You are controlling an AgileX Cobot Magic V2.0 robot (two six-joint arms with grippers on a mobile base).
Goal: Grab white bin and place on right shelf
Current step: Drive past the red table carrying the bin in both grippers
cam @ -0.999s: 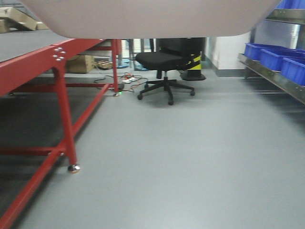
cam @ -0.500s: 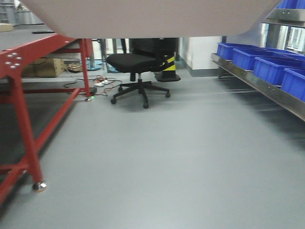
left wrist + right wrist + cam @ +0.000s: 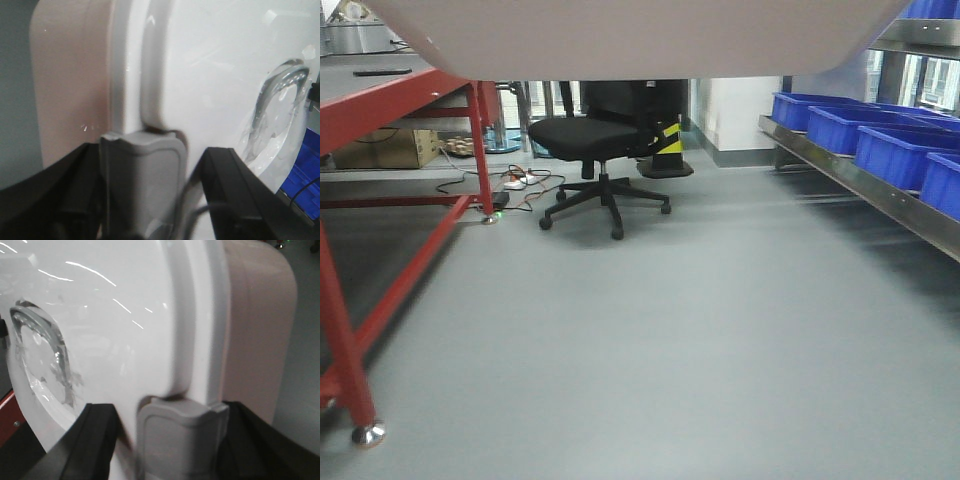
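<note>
The white bin (image 3: 640,35) is held high; its pinkish underside fills the top of the front view. In the left wrist view its glossy lid (image 3: 210,75) and pinkish side show. My left gripper (image 3: 150,165) has its black fingers on either side of a grey latch (image 3: 142,180) at the bin's end and is shut on the bin. My right gripper (image 3: 172,425) grips the same way around the other grey latch (image 3: 180,435), with the lid (image 3: 115,330) beyond. The right shelf (image 3: 860,185), a steel rail, runs along the right side.
Several blue bins (image 3: 840,125) sit on the right shelf. A red-framed table (image 3: 390,100) stands at the left, its leg near the front. A black office chair (image 3: 600,135), a black-and-yellow post (image 3: 670,140) and floor cables (image 3: 520,180) lie ahead on the grey floor.
The whole scene has slid left in the front view: the red table and chair moved left, and more of the right shelf with blue bins came in. The bin stays held.
</note>
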